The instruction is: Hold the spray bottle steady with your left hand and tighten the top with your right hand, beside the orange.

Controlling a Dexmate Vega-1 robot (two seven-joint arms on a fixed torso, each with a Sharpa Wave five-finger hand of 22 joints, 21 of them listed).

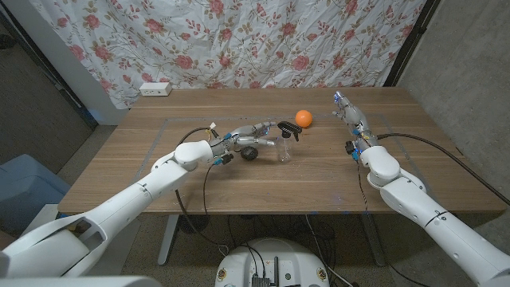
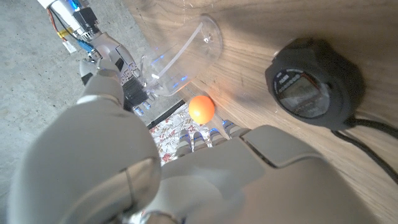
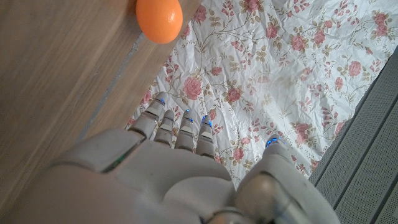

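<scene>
Wooden table point(image 1: 239, 171) (floral curtain point(image 1: 239, 40) behind) — spray bottle point(image 1: 284, 143), orange point(image 1: 304, 118).

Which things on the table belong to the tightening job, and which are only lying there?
For the job:
- spray bottle, clear, with black top
- left robot hand, reaching next to the bottle
- right robot hand, apart from the bottle

Lying about:
- black timer beside the bottle
- white power strip
- orange

orange point(image 1: 304, 118): orange | spray bottle point(image 1: 284, 148): clear, black top | curtain point(image 1: 239, 40): rose-patterned
</scene>
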